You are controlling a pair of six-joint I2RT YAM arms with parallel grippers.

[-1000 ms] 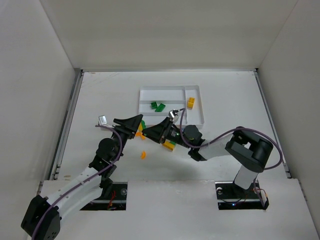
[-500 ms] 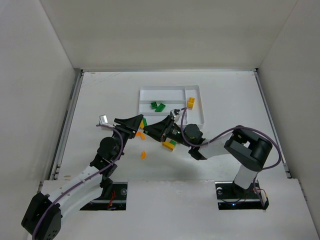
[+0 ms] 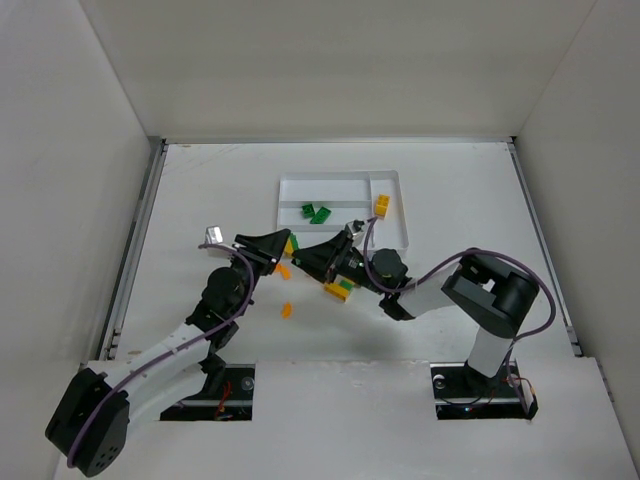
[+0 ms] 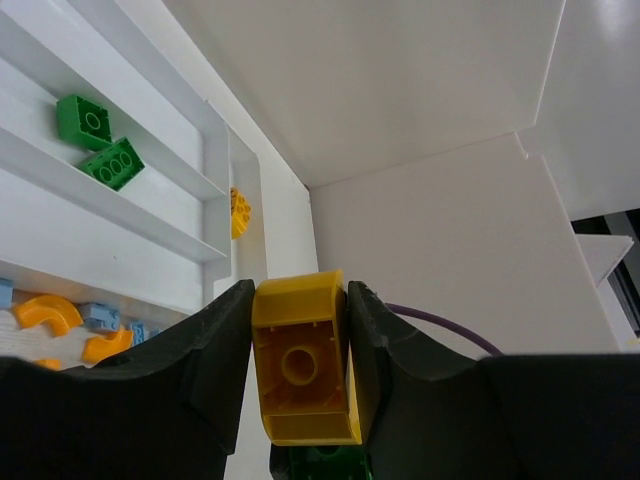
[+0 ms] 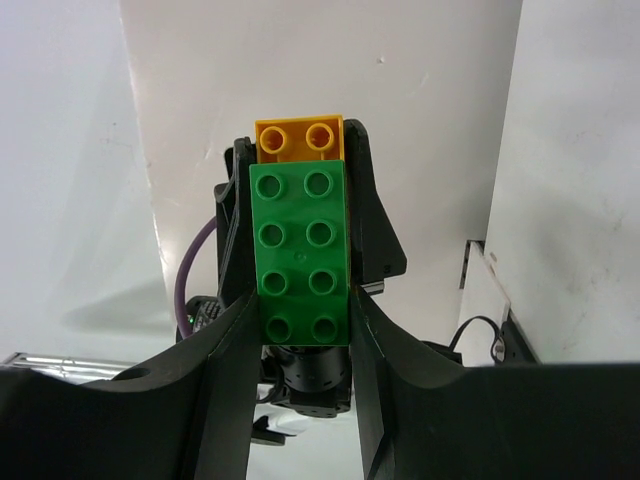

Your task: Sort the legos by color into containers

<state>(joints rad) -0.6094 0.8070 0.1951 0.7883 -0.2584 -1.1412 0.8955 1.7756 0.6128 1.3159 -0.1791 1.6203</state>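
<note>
Near the tray [image 3: 330,176], left claw [image 4: 298,320] clamps yellow brick [image 4: 300,365] — right claw [image 5: 303,320] clamps green brick [image 5: 302,240].

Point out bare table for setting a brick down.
Bare: table left of the tray, table right of it, the tray's far slot. Crowded: before the tray, where the left pincer holding a yellow brick meets the right pincer holding a green brick near loose legos.
</note>
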